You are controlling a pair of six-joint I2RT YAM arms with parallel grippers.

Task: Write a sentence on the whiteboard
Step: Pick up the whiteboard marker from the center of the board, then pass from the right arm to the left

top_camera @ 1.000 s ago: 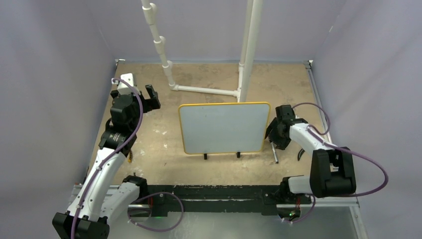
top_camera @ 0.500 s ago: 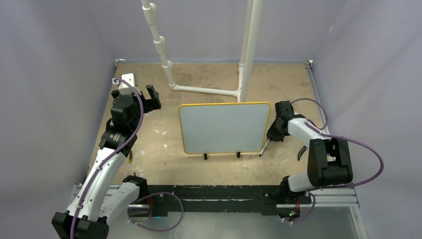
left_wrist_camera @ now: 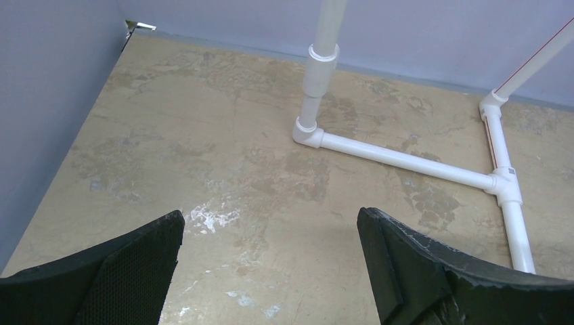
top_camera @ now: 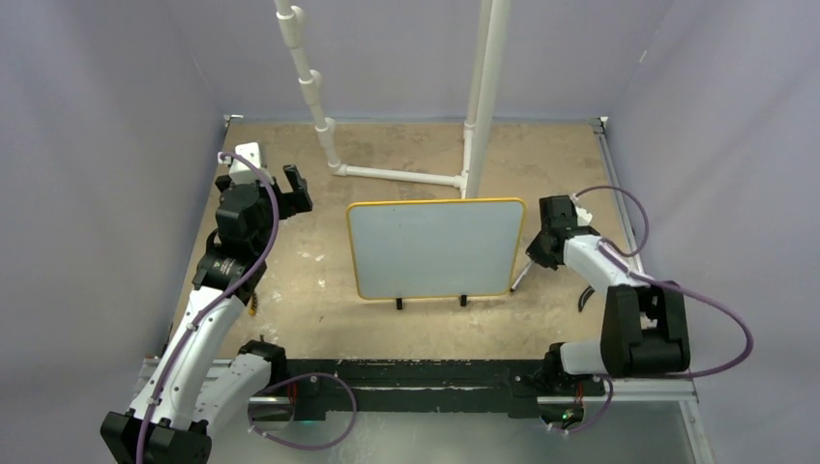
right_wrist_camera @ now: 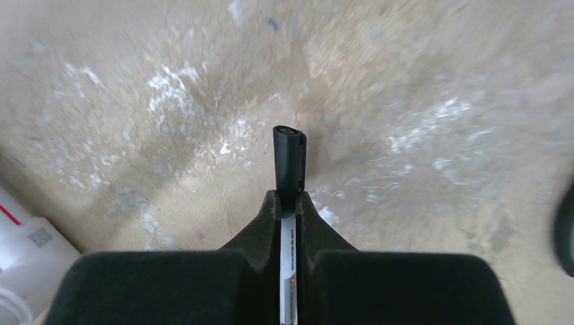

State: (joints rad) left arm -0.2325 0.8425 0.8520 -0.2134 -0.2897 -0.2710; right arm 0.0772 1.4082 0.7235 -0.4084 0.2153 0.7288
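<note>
1. Whiteboard (top_camera: 430, 246) stands upright on the tabletop (top_camera: 309, 280), face blank.
2. Right hand (right_wrist_camera: 290, 203), just beside its right edge, clenches a marker (right_wrist_camera: 289, 159).
3. Left hand (left_wrist_camera: 271, 250) gapes empty.
4. Advice: grip firmly, bring the tip squarely onto the board.

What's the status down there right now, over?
Left end effector open, empty. Right end effector shut on black-capped white marker. Yellow-framed pale grey whiteboard standing, no writing visible. No obstruction seen.
</note>
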